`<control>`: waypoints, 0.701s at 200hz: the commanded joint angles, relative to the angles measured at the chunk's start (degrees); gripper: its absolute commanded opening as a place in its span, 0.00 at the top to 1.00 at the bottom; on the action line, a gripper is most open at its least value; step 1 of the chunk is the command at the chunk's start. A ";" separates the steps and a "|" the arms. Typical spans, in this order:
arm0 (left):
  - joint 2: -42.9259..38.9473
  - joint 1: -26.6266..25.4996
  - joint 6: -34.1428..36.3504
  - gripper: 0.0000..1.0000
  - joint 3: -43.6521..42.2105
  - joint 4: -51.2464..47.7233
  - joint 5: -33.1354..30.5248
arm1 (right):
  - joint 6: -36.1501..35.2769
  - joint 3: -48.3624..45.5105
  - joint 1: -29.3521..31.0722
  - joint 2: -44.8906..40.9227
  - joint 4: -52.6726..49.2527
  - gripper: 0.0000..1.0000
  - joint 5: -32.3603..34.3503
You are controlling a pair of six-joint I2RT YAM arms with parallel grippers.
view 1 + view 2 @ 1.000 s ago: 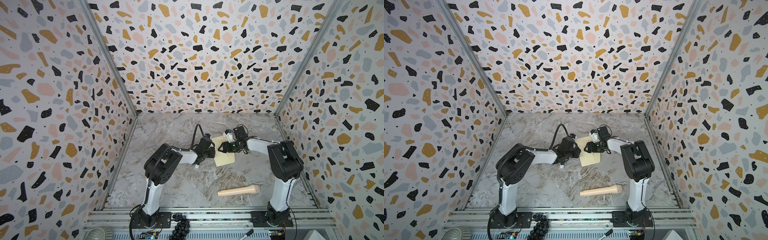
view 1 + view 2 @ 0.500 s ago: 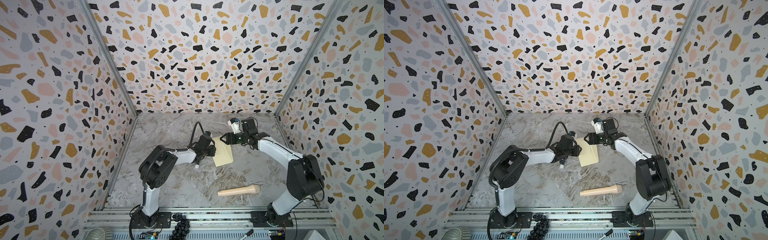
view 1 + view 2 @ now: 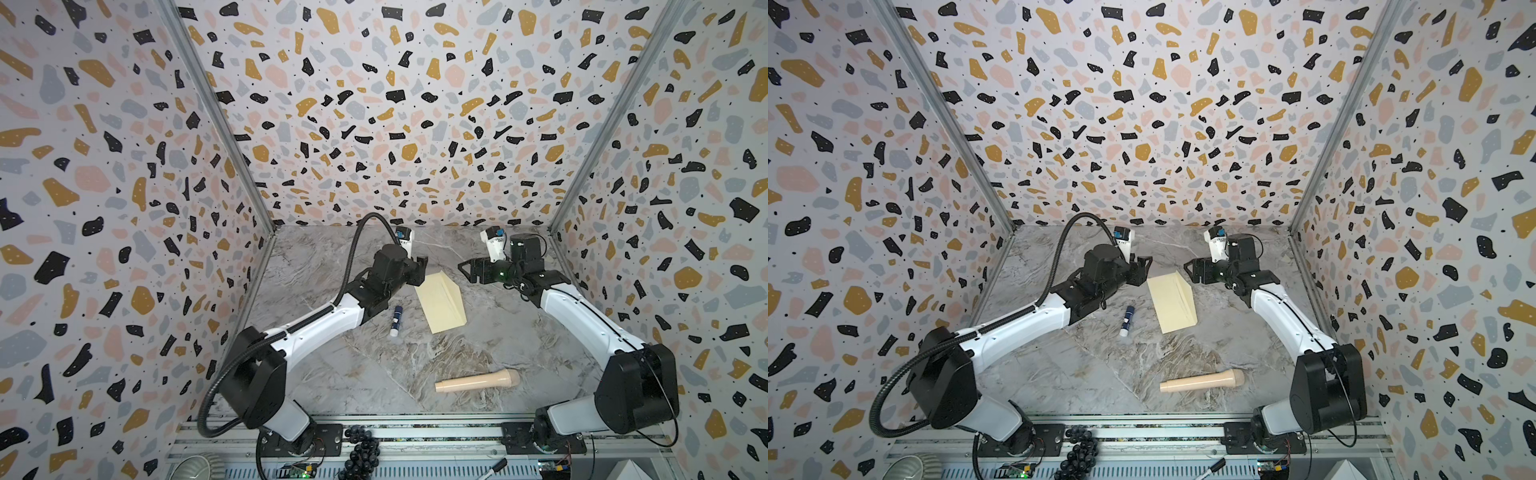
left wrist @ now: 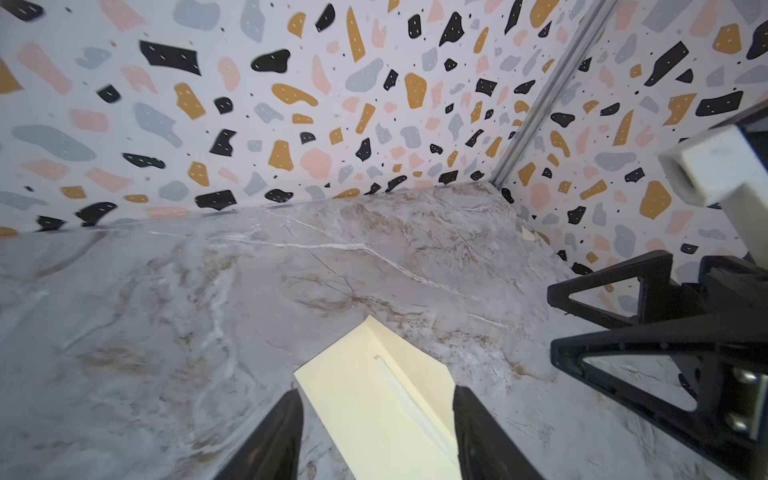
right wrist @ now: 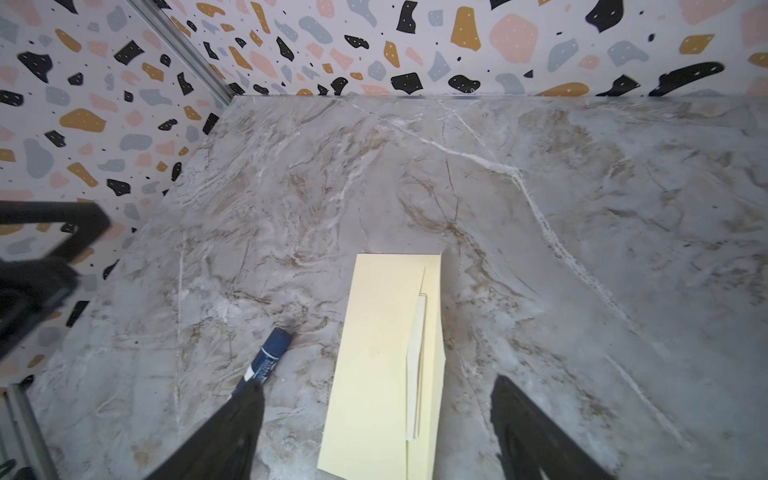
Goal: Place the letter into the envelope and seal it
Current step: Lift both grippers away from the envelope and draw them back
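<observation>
envelope (image 3: 440, 301) flat on table (image 3: 374, 374), flap partly open. letter not seen apart, likely inside. left gripper (image 3: 420, 271) and right gripper (image 3: 465, 271): jaws apart, empty, above far end. risk: unpressed flap stays open; off-centre press skids envelope toward glue stick (image 3: 396, 321).

The marble tabletop (image 3: 374, 374) carries 3 things: envelope (image 3: 440, 301), glue stick (image 3: 396, 321), beige wooden handle (image 3: 478, 381).

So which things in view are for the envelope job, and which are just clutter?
Job: pale yellow long paper envelope; blue-capped white glue stick, probably for sealing.
Clutter: beige club-shaped stick; black bead cluster on front rail.
</observation>
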 commanded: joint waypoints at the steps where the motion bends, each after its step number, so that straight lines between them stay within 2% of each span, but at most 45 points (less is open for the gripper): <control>1: -3.76 0.47 5.02 0.39 -3.76 0.83 -4.47 | 0.96 -1.33 -1.82 -2.74 -0.24 0.07 1.44; 22: -6.79 0.87 6.65 0.33 -5.67 1.10 -5.89 | 2.33 -2.93 -4.05 -3.68 0.53 0.00 1.44; 33: -8.00 1.05 7.52 0.33 -6.38 0.95 -6.33 | 2.88 -3.80 -5.15 -4.20 0.74 0.01 1.61; 45: -9.22 1.26 7.98 0.25 -7.17 0.74 -7.35 | 3.49 -4.82 -6.43 -4.85 1.14 0.01 1.75; 59: -10.62 1.62 8.51 0.23 -7.97 0.60 -7.86 | 3.93 -5.76 -7.82 -5.39 1.73 0.01 1.49; 71: -11.90 1.87 8.48 0.12 -8.91 0.62 -8.87 | 3.87 -6.51 -8.38 -5.78 2.34 0.01 1.42; 83: -13.17 2.35 8.65 0.09 -9.78 0.55 -9.15 | 3.26 -6.83 -8.38 -5.84 2.68 0.01 1.20; 92: -14.23 2.65 8.55 0.00 -10.65 0.70 -9.83 | 3.19 -6.84 -8.35 -5.81 2.72 0.01 0.95; 140: -17.46 4.84 7.48 0.00 -13.03 -1.68 -10.15 | 3.67 -7.88 -8.26 -5.85 5.23 0.01 -1.95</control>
